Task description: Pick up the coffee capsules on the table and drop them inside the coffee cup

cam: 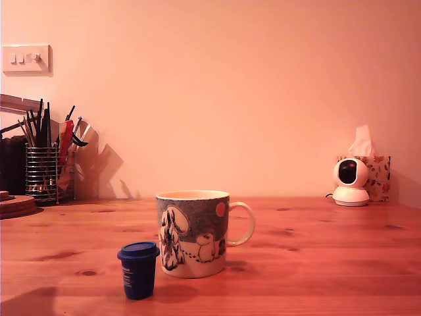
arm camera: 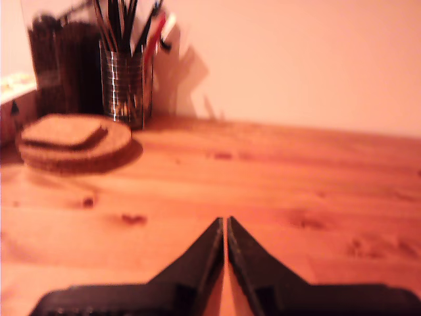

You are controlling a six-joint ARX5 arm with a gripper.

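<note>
Closest to the exterior camera stands the dark blue coffee capsule (cam: pixel 139 270), upright on its narrow end with the wide lid on top, near the front edge of the tabletop (cam: pixel 316 263). Just beside it, toward the exterior view's right and a little further back, sits the coffee cup (cam: pixel 195 233), cream with a grey-blue printed band, its handle pointing to the exterior view's right. They look close, though I cannot tell whether they touch.

No part of the arm shows in the exterior view. From the wrist camera, the gripper (arm camera: pixel 226 227) is held well above bare wood, pointing roughly level toward the back wall, its two black fingers (arm camera: pixel 197 263) pressed together at the tips with nothing between them.

Along the back edge stand a wire utensil holder (cam: pixel 43 174), stacked cork coasters (arm camera: pixel 72 139), a small white camera (cam: pixel 350 182) and a tissue box (cam: pixel 379 174).
</note>
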